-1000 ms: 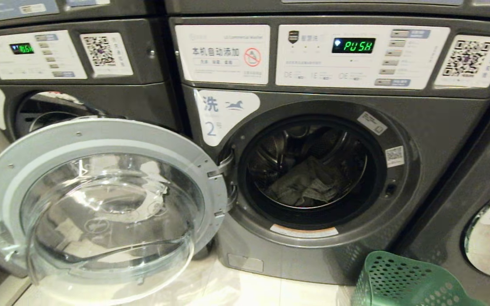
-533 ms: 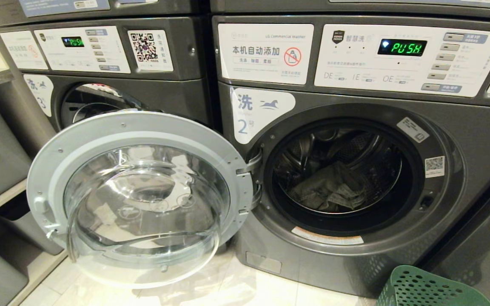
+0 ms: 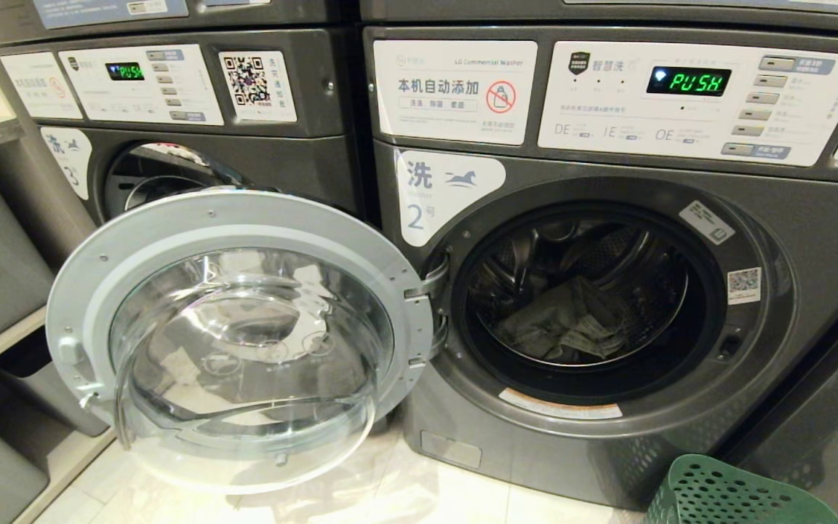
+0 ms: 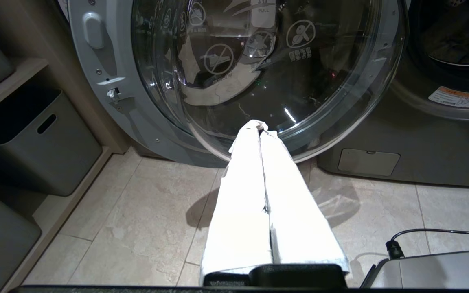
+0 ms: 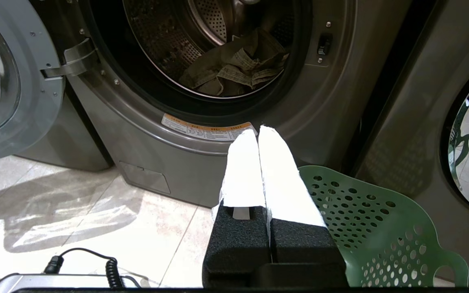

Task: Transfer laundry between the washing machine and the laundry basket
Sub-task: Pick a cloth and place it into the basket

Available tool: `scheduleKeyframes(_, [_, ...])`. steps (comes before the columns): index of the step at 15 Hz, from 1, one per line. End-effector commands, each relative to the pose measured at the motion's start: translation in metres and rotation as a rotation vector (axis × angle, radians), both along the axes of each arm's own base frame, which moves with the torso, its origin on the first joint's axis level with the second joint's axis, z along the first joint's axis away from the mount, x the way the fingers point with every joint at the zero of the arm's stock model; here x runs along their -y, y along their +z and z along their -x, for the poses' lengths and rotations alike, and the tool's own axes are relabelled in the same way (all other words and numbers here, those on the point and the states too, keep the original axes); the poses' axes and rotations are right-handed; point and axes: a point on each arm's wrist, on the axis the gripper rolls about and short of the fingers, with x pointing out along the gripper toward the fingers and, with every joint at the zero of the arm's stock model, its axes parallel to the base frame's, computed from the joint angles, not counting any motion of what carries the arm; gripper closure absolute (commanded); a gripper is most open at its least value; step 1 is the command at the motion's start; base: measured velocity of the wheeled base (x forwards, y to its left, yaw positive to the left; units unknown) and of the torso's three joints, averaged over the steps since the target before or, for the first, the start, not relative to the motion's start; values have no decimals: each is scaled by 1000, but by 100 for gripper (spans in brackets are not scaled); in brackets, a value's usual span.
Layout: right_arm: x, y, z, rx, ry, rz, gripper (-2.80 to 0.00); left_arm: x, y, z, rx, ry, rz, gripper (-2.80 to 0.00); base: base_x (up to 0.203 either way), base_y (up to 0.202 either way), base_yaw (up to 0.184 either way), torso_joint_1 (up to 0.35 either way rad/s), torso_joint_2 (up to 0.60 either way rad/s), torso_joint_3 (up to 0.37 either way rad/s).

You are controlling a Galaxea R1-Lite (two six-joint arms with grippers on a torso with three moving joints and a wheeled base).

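Jaws clenched on nothing, the right gripper (image 5: 258, 132) hangs low before the open washing machine (image 3: 775, 378); the laundry (image 5: 234, 67), a crumpled olive heap, lies in the drum ahead of and above those tips, well apart; the green laundry basket (image 5: 385, 228) sits just beside them on the floor; the left gripper (image 4: 261, 127), likewise clamped empty, points at the glass door (image 4: 234, 77) swung wide. Over the past second the robot's view has swung leftward and settled; unloading looks ready to begin.

"PUSH" on green display (image 3: 688, 81), "LG Commercial Washer" on panel label (image 3: 455, 91), "2" on washing machine sticker (image 3: 433, 193), "PULL" on door glass (image 4: 263, 10)
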Motion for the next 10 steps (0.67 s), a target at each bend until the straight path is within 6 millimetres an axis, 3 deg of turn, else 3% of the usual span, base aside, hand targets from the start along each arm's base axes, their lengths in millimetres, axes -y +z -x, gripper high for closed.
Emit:
scheduleKeyframes(1, [0, 0, 0, 0, 1, 0, 0, 0, 0, 0, -1, 0, -2, 0, 0, 0, 0, 1, 5, -40])
scheduleKeyframes(10, [0, 0, 0, -2, 3, 21, 0, 0, 0, 0, -1, 0, -2, 0, 0, 0, 0, 2, 2, -180])
